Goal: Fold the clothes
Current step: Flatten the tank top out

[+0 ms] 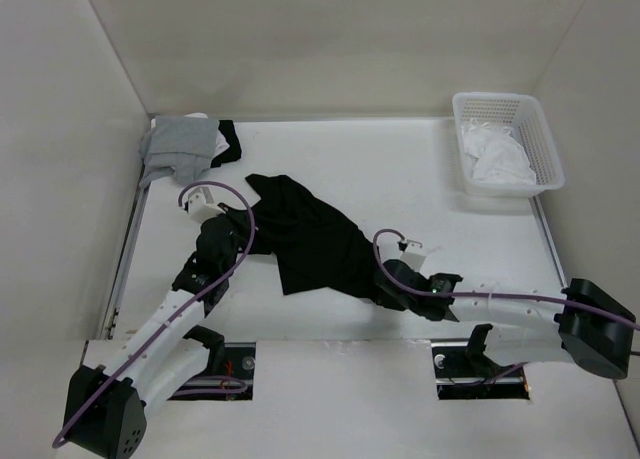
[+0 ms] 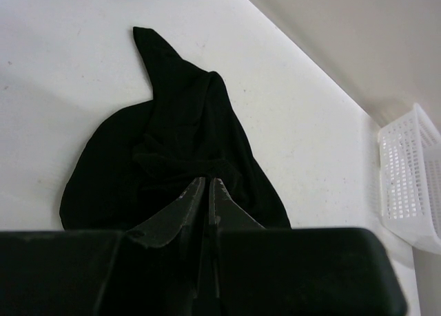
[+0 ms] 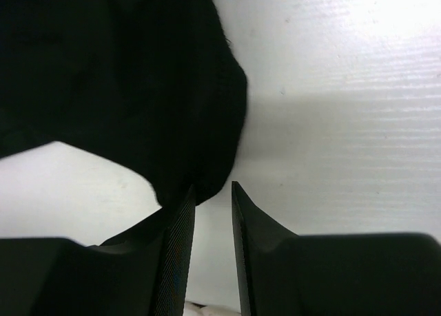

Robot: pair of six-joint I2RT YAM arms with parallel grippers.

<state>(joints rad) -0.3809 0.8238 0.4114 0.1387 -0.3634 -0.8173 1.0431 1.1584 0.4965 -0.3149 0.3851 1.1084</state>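
The clothes (image 1: 310,234), a plain black garment, lie crumpled across the middle of the white table (image 1: 400,169), running from back left to front right. At their left edge my left gripper (image 1: 222,237) is shut, with bunched black fabric (image 2: 179,137) gathered at its tips (image 2: 208,180). At the garment's front right corner sits my right gripper (image 1: 388,287). Its jaws stand apart over bare table (image 3: 212,186), and the cloth's rounded corner (image 3: 207,158) lies just past the left fingertip (image 3: 187,192), with nothing between the fingers.
A white plastic basket (image 1: 540,144) holding a white cloth (image 1: 495,159) stands at the back right. A light grey garment (image 1: 182,144) lies in the back left corner, with a dark piece (image 1: 230,139) beside it. Pale walls enclose the table on three sides.
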